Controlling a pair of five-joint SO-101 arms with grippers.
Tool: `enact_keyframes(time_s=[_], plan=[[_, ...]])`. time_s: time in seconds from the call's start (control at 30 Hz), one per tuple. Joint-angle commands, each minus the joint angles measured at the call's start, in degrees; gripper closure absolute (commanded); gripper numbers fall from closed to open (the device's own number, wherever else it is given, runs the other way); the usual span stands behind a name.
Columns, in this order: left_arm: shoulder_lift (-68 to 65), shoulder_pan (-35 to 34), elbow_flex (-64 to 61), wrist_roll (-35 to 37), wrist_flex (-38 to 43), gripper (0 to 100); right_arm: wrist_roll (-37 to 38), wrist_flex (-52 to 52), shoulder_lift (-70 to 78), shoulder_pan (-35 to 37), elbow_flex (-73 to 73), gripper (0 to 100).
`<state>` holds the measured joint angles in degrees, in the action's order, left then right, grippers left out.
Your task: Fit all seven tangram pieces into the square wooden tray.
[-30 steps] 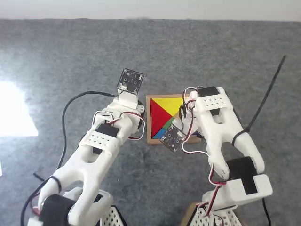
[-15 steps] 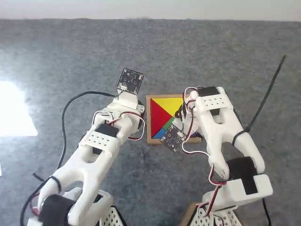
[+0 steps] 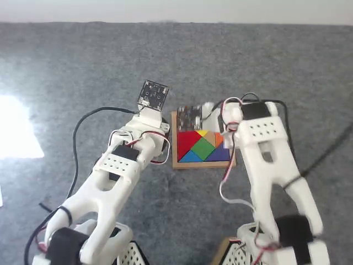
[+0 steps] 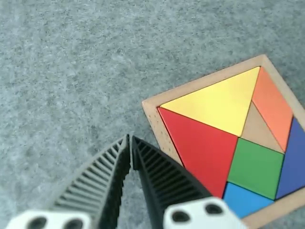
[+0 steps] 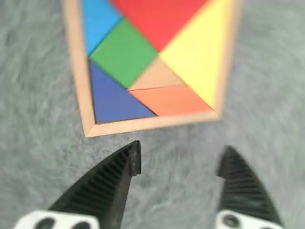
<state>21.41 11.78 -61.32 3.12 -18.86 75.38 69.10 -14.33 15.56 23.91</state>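
Your left gripper (image 4: 129, 139) is clenched on nothing, its toothed fingers pressed together over the grey mat (image 4: 71, 71). The tray (image 4: 150, 119) lies just to its right. The nearest corner sits close beside the fingertips but not touching them.

The tray looks full. From this gripper outward you meet the red triangle (image 4: 200, 148) first, with the yellow triangle (image 4: 214, 102) along a short edge. Past them come the green square (image 4: 255, 167), the tan triangle (image 4: 257, 131) and the orange piece (image 4: 271, 102). The light blue triangle (image 4: 240, 199) and the dark blue triangle (image 4: 293, 162) close the side nearest your base. That makes seven, edge to edge inside the wooden rim, and none looks raised or overlapping.

Your right gripper (image 5: 182, 152) is released and empty, with its jaws spread wide. The tray's edge lies just ahead of its fingertips, near them but not between them.

So the step in hand is probably a clean retreat rather than another placement. Raise each gripper straight up before you swing it aside, so no finger catches the rim and jolts the pieces. Take most care on the right, where the spread jaws reach wider. Keep the left one shut as it lifts past the corner. If you want a last check, look along the seams for any lifted edge.
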Motion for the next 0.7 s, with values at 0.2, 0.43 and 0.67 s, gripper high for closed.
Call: enact_keyframes(time_s=[0.2,0.43,0.67], plan=[[4.13,-2.73,0.57,-0.53,1.23,99,-30.95,1.36,-21.67,-0.13,6.15,89.4],[17.93,-2.81,-5.76,-0.53,1.32,99,-38.15,0.92,-33.19,-0.22,17.67,89.4],[31.74,-2.73,-11.91,-0.53,1.32,99,-45.71,1.10,-42.68,-0.13,24.79,89.4]])
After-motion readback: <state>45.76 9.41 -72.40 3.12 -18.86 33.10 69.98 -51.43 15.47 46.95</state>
